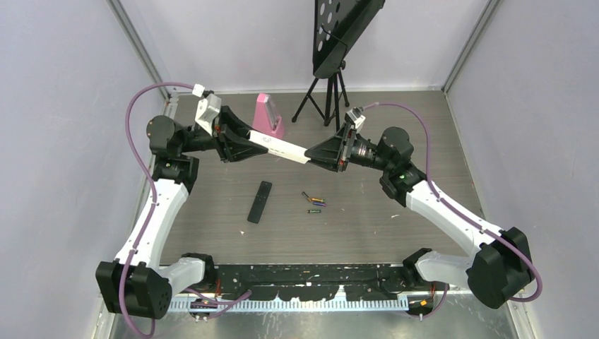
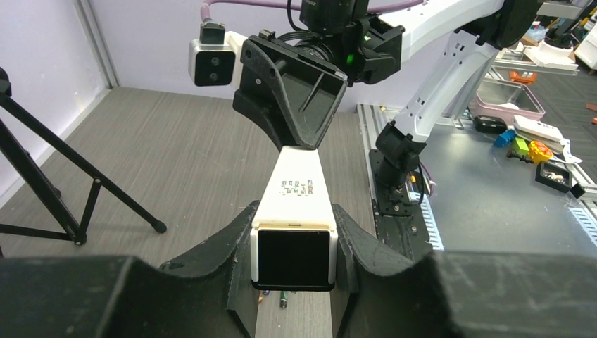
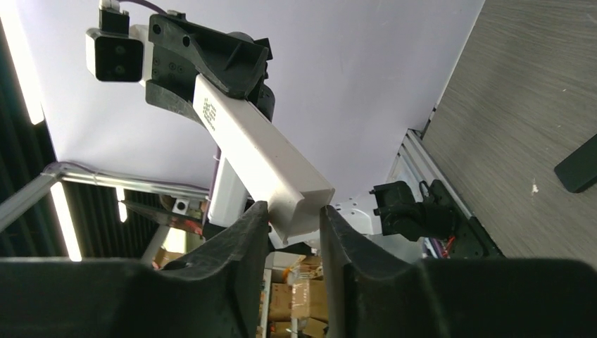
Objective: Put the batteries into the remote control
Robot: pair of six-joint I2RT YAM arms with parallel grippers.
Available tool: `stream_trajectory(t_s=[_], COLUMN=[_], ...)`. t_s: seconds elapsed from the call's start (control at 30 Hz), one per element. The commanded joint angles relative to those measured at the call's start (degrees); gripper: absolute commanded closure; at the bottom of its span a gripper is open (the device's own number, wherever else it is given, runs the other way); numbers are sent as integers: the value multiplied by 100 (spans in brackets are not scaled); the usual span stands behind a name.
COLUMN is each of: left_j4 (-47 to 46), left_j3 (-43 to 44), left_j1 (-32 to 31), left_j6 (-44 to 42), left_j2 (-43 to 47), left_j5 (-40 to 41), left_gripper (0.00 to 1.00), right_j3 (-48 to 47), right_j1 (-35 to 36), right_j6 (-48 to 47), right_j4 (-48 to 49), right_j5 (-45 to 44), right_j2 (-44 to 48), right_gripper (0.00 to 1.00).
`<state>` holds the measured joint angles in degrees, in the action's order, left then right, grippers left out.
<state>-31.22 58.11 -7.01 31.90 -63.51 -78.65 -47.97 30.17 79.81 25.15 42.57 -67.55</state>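
Nearest the left wrist camera, the left hand (image 2: 294, 243) is closed partway on one end of a white remote (image 2: 299, 183), with its black fingers (image 2: 236, 239) pressed against the two long sides. The dark end face of the white remote points back at that camera. The bar is held in the air above the bench (image 1: 395, 219) and runs across to the right hand (image 2: 304, 144).

From the right wrist view, the right hand (image 3: 294, 218) has its fingers (image 3: 243, 232) on either side of the other end, partly open and up against the casing. Seen from above, the white remote (image 1: 282, 147) bridges the two hands, sloping slightly down toward the right arm.

The black remote control (image 1: 259, 201) lies flat on the bench below and in front of the raised bar, touched by neither hand. The batteries (image 1: 314, 203) lie loose in a small cluster just to its right, apart from it. How many there are is hard to count at this size.

A pink wedge (image 1: 267, 116) stands at the back of the bench, and a tripod (image 1: 326, 99) stands to its right.
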Motion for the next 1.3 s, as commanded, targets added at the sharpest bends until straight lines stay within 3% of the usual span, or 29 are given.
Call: stream_trajectory(t_s=[0.0,0.3,0.43,0.63,0.83,1.07,1.27], left_j4=[142,1531,2023,4161,5166,4749,3708], left_j3=[77,183,250,468,372,-109,-322], left_j1=[6,4,15,23,15,15,15], left_j6=[-216,-1334,-1712,-2999,-3354,-2894,-2028], left_j2=[165,339,391,519,779,1085,1218], left_j5=[104,255,500,1827,2518,2253,1737], left_gripper=[100,100,100,100,100,100,100], right_j3=[-309,-399,-315,-100,192,231,944], right_j1=[32,32,32,-54,-305,-372,-405], right_j6=[-35,20,151,35,-633,-1515,-1661], right_j4=[63,-383,-160,-127,-1000,-2966,-3440], right_j5=[116,-29,-227,-708,-1815,-3460,-4505], right_j2=[-6,128,181,345,668,601,328], right_gripper=[69,99,100,100,100,100,100])
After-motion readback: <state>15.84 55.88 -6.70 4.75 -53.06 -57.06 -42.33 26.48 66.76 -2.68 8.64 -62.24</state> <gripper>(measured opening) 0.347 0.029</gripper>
